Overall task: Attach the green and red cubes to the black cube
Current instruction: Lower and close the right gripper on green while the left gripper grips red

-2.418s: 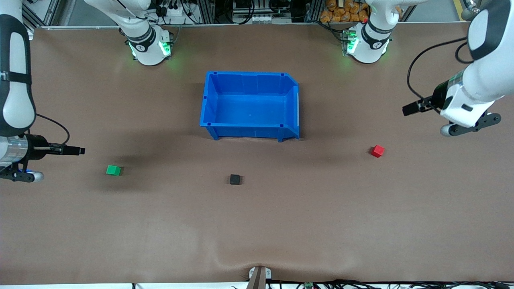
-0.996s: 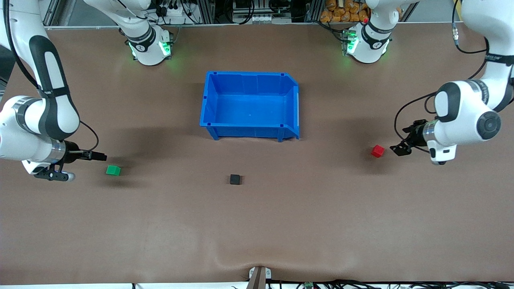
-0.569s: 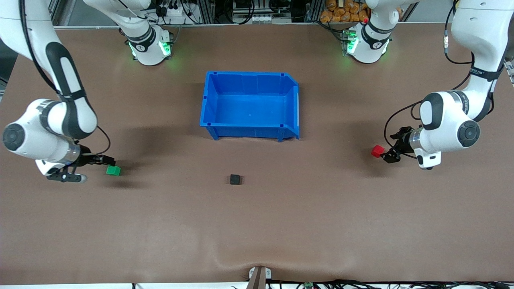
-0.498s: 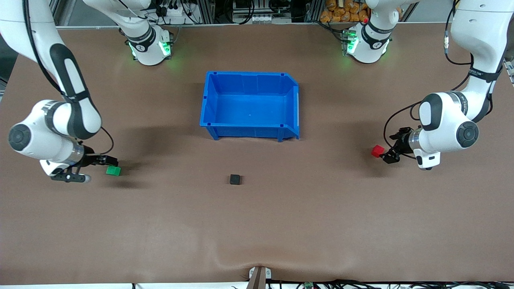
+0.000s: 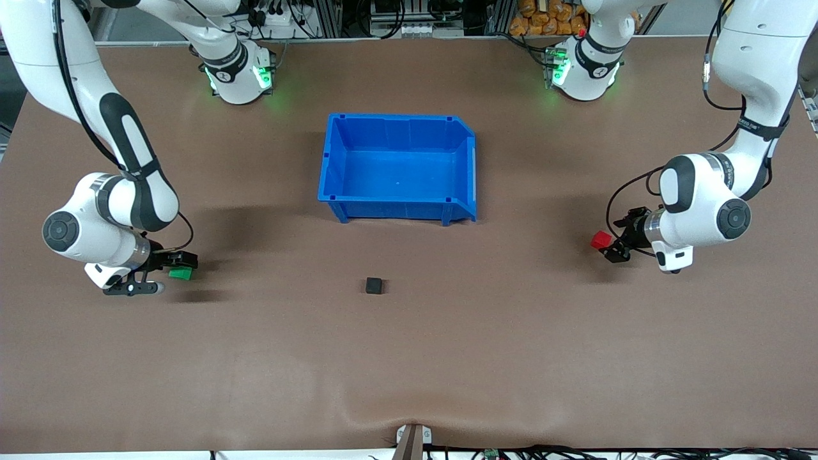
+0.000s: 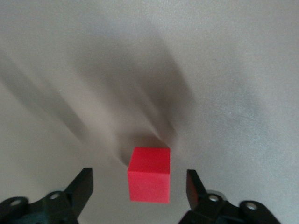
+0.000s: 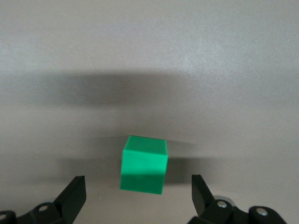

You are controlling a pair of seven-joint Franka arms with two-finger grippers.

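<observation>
left gripper (image 5: 611,248): down at the worktop (image 5: 409,358) near its own end, jaws spread either side of the red cube (image 5: 599,240). Wrist view shows gaps on both sides, so nothing's grabbed yet.
right gripper (image 5: 181,263): same deal at the other end, released, jaws wide around the green cube (image 5: 181,273), not touching it.
red cube: sitting flat, looks nearly square to the jaw line from the left wrist.
green cube: flat on the worktop too, a bit closer to one finger (image 7: 73,196) than the other, I'd say.
black cube (image 5: 374,285): alone mid-worktop, nearer the camera than the bin (image 5: 333,153), well apart from both coloured cubes.
bin: empty, not in play as far as I can tell.
worry 1: closing on the red cube could spin it or squirt it out.
worry 2: the off-centre green cube gets shoved sideways by the first finger to land.
worry 3: carried crooked, the faces probably won't meet the black cube square, and it may just get pushed away.
</observation>
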